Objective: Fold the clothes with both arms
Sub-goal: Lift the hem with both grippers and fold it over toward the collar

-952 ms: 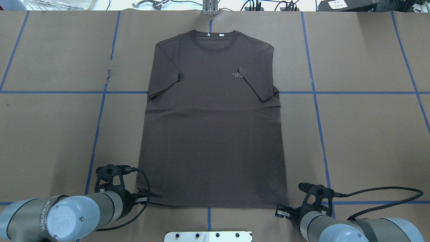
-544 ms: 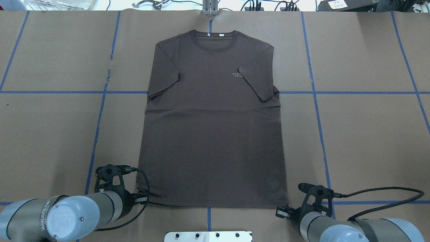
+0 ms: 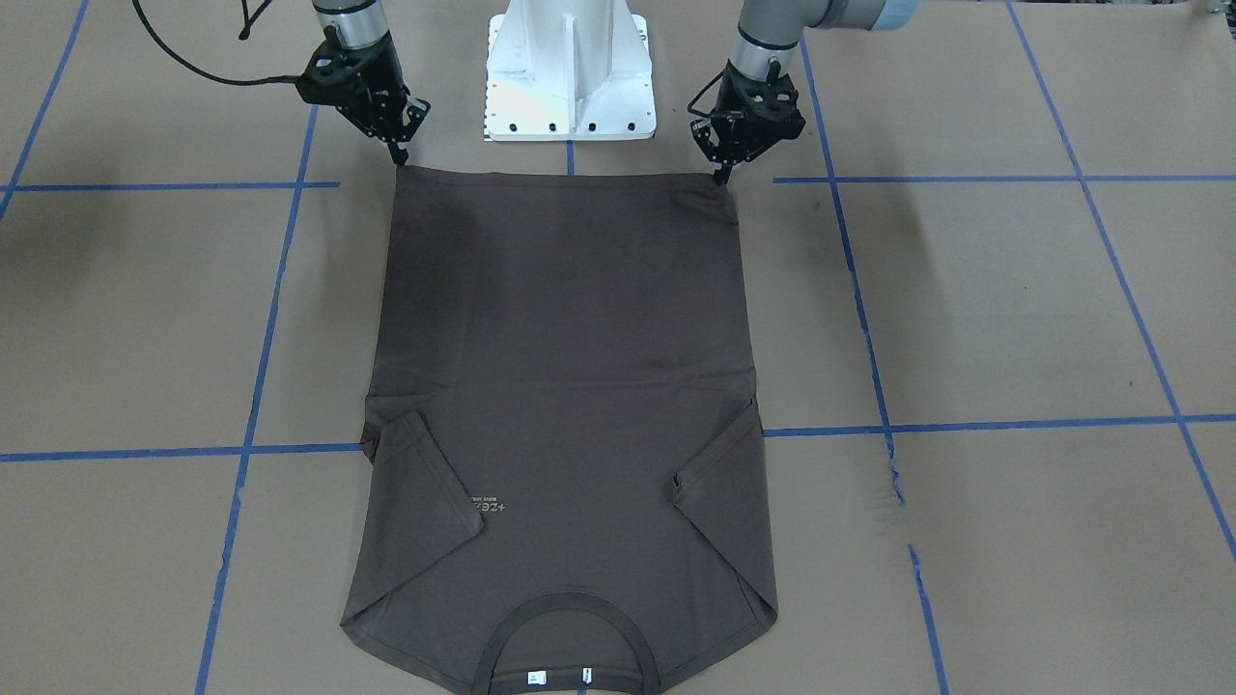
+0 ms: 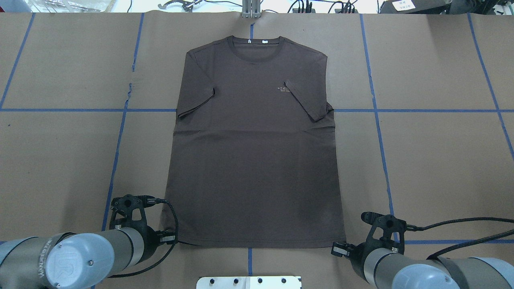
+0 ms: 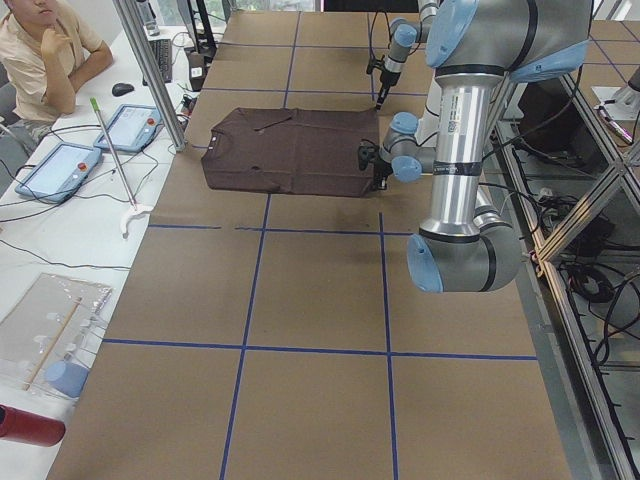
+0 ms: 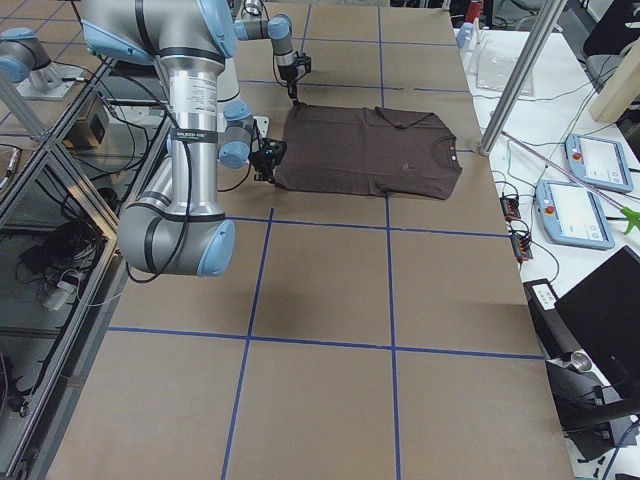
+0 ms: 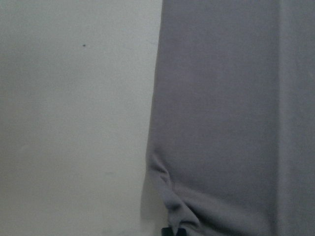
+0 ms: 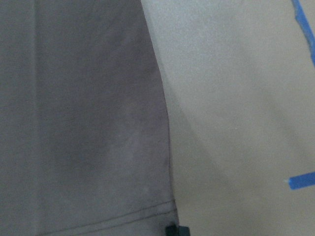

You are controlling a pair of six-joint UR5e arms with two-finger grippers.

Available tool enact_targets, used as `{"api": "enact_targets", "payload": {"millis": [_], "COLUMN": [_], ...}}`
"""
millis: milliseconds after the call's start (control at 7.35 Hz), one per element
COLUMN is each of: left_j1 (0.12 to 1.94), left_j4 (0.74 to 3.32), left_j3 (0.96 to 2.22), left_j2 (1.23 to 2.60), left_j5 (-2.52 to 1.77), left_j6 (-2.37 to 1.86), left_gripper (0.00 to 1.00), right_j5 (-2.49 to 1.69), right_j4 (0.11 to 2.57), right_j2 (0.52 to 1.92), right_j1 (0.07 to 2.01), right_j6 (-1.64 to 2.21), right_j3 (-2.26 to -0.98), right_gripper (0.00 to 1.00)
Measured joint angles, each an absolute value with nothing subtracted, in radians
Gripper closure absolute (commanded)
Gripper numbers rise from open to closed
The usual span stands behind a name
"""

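Brown paper (image 4: 441, 160) crossed by blue tape (image 4: 421, 110) covers the whole table, and the shirt (image 4: 253, 140) lies flat on it, straight out in front of the white base (image 3: 570, 68). Its long axis runs directly away from the base. The hem (image 4: 257, 245) is the end nearest the base, and the collar (image 4: 257, 42) with its white labels (image 4: 264, 41) is the far end. It lies chest up, the pale lettering (image 4: 284, 89) on show, and both sleeves (image 4: 309, 96) are folded in over the body.

Now the corners! The left gripper (image 3: 722, 176) is down at the hem corner on the base's left side, tip right on the cloth. Its wrist view shows fabric puckered (image 7: 170, 196) and drawn in toward the dark fingertip (image 7: 173, 230), so it is pinching that corner.

Across on the base's right side, the right gripper (image 3: 398, 159) sits at the other hem corner. Its wrist view has the stitched hem lying smooth, with the black fingertip (image 8: 177, 230) right at the corner point. That pair has closed on cloth.

Both grippers flank the base, with the hem stretched straight between them.
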State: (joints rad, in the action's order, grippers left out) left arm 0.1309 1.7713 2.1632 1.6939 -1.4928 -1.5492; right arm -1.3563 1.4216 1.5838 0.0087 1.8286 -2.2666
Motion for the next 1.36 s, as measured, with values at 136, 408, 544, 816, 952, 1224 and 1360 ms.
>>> {"api": "enact_targets", "payload": {"millis": [136, 408, 544, 816, 952, 1224, 1360], "left_j1": [0.129, 0.138, 0.156, 0.274, 0.376, 0.576, 0.652], "left_j4": [1.618, 1.332, 1.253, 1.21, 1.207, 1.217, 1.235], "left_j3": [2.308, 2.56, 2.602, 2.559, 2.497, 2.342, 2.26], "left_j2": [1.699, 1.755, 1.807, 1.903, 1.948, 2.035, 2.074], "left_j5": [-1.533, -1.634, -1.671, -1.706, -1.734, -1.798, -1.817], "left_j6": [-1.547, -1.542, -1.52, -1.362, -1.255, -1.065, -1.001], "left_gripper": [1.0, 1.0, 1.0, 1.0, 1.0, 1.0, 1.0], "right_j5": [-1.381, -1.461, -1.517, -1.621, -1.677, -1.768, -1.785], "right_j4": [1.529, 1.766, 1.866, 2.009, 2.054, 2.072, 2.067], "right_j2": [1.583, 1.552, 1.498, 1.351, 1.267, 1.144, 1.11], "right_j1": [0.008, 0.022, 0.068, 0.228, 0.345, 0.564, 0.64], "right_j6": [1.829, 1.829, 1.821, 1.717, 1.635, 1.484, 1.416], "right_j3": [-2.383, -2.623, -2.675, -2.672, -2.616, -2.444, -2.369], "right_gripper": [1.0, 1.0, 1.0, 1.0, 1.0, 1.0, 1.0]}}
